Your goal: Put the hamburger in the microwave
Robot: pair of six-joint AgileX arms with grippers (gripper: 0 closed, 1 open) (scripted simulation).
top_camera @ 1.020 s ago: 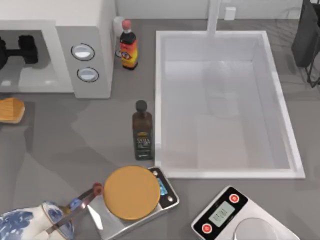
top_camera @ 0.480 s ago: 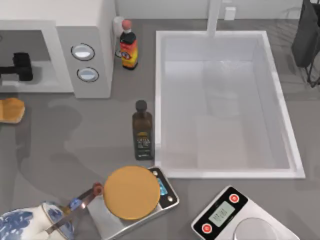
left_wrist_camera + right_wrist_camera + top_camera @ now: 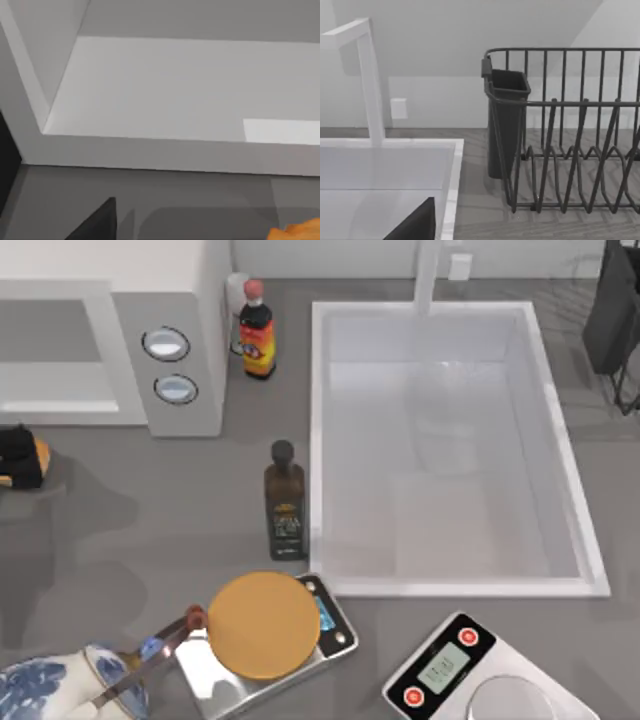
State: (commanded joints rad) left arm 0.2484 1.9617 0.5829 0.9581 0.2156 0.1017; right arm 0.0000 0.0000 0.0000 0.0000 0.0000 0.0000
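The microwave [image 3: 170, 300] stands at the table's back left, a white box with two round knobs; its cavity [image 3: 175, 85] is open and holds nothing. In front of it, at the far left edge, lies the hamburger [image 3: 40, 455], an orange-tan bun [image 3: 300, 231] mostly covered by my arm. My left gripper [image 3: 14, 456] sits right over the bun, open, with one dark finger [image 3: 95, 227] showing beside it and apart from it. My right arm is parked off the right side; one of its fingers [image 3: 415, 225] shows, held open near the sink corner.
A large white sink [image 3: 450, 450] with a faucet [image 3: 367, 75] fills the middle right. A dish rack [image 3: 565, 130] stands to the right of it. Two bottles [image 3: 285, 502] [image 3: 256, 330], a flat orange disc [image 3: 263, 625] on a scale, a blue-and-white teapot [image 3: 50, 685] and a white scale [image 3: 450, 670] crowd the front.
My left gripper has pulled out of the microwave cavity toward the front left and now covers most of the hamburger. Nothing else has moved.
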